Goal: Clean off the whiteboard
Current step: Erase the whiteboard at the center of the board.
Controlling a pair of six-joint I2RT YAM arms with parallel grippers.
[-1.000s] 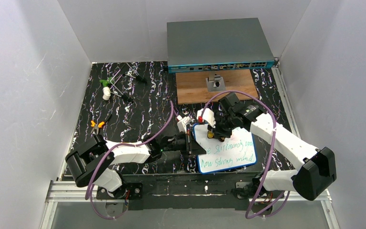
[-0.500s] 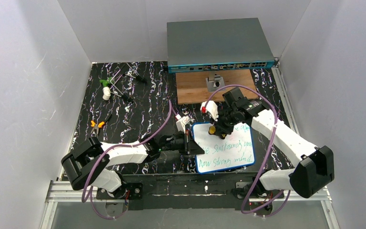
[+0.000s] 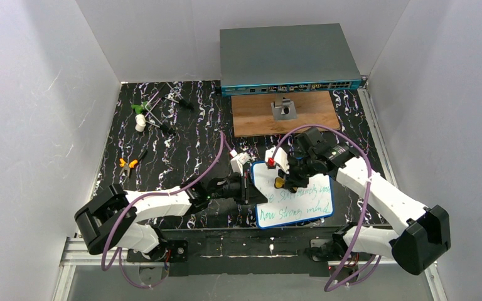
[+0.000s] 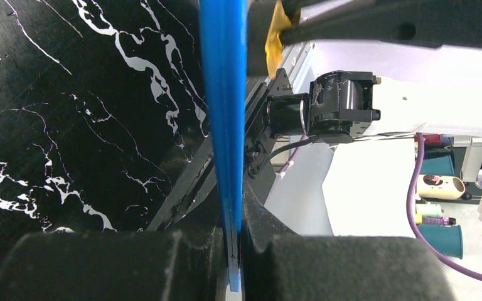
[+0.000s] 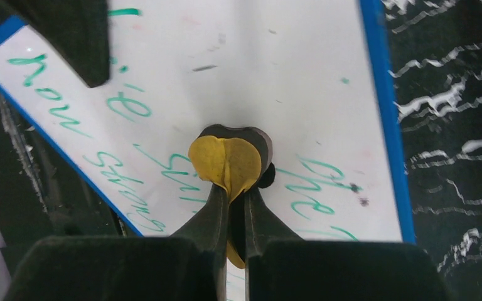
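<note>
Blue-rimmed whiteboard [image 3: 298, 204], blank at top with green handwriting below, sits near the marbled black table's [image 3: 176, 150] front edge. The left claw [image 3: 249, 188] pinches its rim; the right claw [image 3: 282, 180] pinches a yellow pad [image 5: 226, 160] against its face.

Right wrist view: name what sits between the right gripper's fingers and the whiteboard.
A small yellow pad, pinched in the right gripper, sits against the white face of the whiteboard. The right wrist view shows it most clearly.

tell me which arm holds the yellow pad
The right arm: its jaws pinch the yellow pad against the whiteboard. The left arm clamps the board's blue edge.
</note>
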